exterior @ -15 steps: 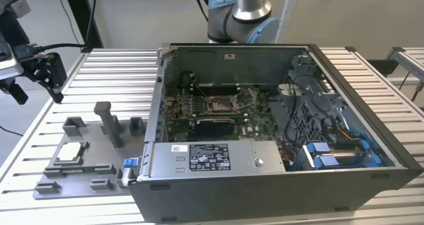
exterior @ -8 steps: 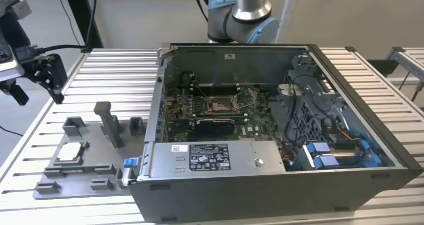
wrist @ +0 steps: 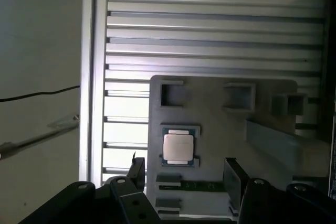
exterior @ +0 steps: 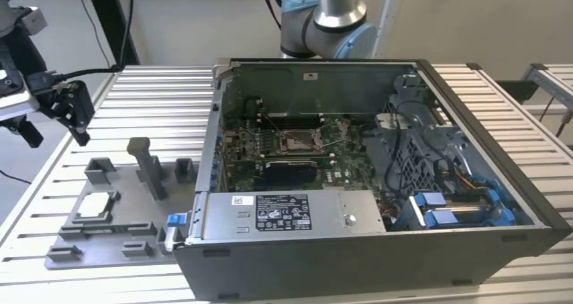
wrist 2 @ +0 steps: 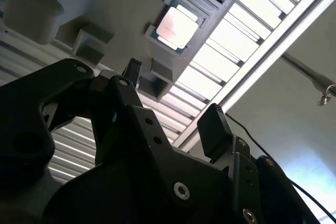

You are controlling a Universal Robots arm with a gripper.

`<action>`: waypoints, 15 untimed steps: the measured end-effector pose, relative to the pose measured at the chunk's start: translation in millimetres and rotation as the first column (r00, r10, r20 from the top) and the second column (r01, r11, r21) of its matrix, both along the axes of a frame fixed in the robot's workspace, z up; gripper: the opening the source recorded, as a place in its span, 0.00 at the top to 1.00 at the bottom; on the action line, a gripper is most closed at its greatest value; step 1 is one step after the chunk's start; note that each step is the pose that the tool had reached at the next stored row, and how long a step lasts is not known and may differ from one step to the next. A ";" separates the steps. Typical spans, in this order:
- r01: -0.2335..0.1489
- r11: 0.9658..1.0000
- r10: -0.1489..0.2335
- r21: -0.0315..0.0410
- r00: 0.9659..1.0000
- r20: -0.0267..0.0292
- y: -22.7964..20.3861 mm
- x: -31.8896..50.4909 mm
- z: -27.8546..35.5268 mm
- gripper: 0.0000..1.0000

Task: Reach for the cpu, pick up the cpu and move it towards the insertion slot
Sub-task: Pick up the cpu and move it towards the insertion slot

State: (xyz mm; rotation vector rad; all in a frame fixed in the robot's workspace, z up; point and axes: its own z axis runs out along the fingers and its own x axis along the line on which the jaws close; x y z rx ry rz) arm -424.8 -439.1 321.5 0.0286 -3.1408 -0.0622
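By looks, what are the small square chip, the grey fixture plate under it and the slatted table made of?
Small square silvery cpu: metal top, satin sheen catching light; greenish rim, maybe board laminate. Grey fixture plate: matte, uniform, blocky shapes, probably plastic. Slatted silver table: bright grooved profiles, looks like bare aluminium extrusion.

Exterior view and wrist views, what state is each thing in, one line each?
cpu: lying flat in a recess of the grey fixture, not gripped.
pincer: open, empty, apart from the cpu.
insertion slot: no chip in it.
computer case: side open, inside exposed.
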 end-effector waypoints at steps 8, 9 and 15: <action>0.000 1.000 0.000 -0.001 1.000 0.000 0.4 0.0 -14.5 0.00; 0.000 1.000 0.000 -0.001 1.000 0.000 0.5 0.0 -16.0 0.00; 0.000 1.000 0.000 -0.001 1.000 0.000 0.5 -0.3 -24.3 0.00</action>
